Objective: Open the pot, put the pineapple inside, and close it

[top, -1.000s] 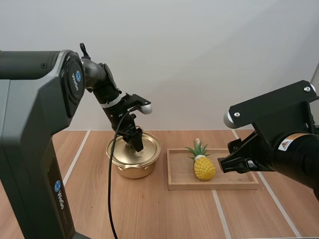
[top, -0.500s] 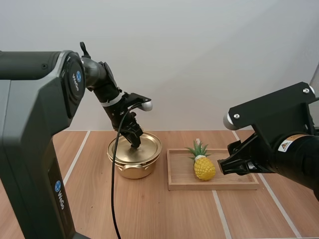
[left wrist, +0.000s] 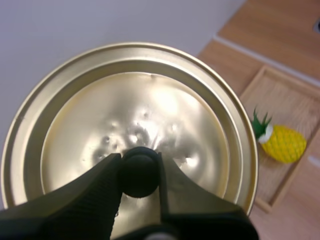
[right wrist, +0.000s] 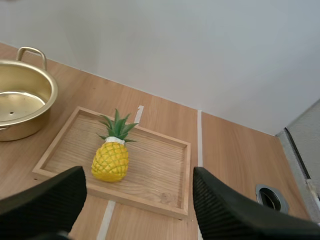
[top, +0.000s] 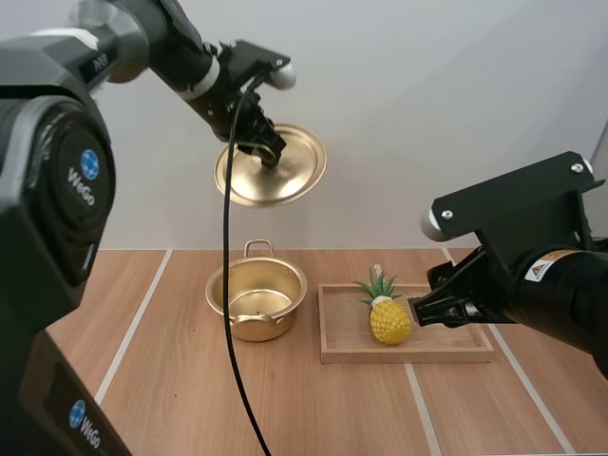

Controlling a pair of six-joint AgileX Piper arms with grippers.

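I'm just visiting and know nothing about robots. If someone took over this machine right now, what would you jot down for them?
Left gripper: shut on the lid by its knob, holding it high above the pot.
Right gripper: open, hovering by the pineapple, which sits in the wooden tray beside the pot.
Done: pot open, nothing in it.
Left: pineapple into the pot, lid back on.

Left claw (top: 269,152) grips the lid (top: 287,177) (tilted) high above the open pot (top: 258,321).
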